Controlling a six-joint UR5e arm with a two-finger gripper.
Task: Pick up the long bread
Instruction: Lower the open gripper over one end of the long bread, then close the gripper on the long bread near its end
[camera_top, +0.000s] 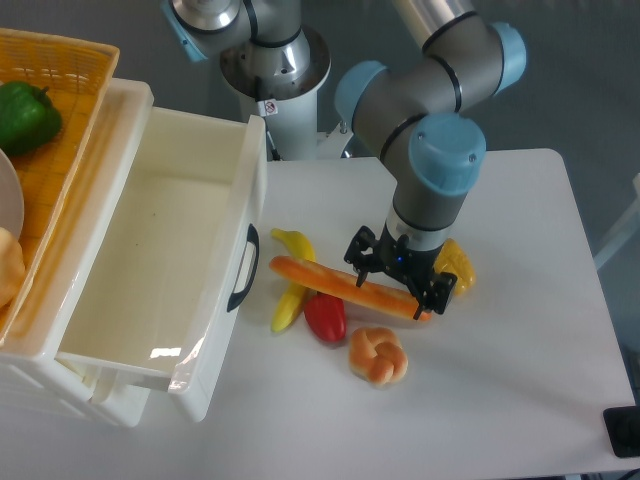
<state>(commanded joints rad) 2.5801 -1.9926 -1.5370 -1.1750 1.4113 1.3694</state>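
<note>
The long bread is a slim, glossy orange-brown baguette. It lies slanted on the white table, with its left end over the yellow banana and its middle over a red pepper. My gripper hangs straight down over the bread's right half. Its black fingers are spread wide, one near the bread's middle and one at its right end. I cannot see the fingertips closed on the bread. The gripper hides part of the bread's right half.
A round knotted golden bun lies just in front of the bread. A yellow item sits behind the gripper on the right. A large white bin with a black handle stands to the left. A wicker basket holds a green pepper.
</note>
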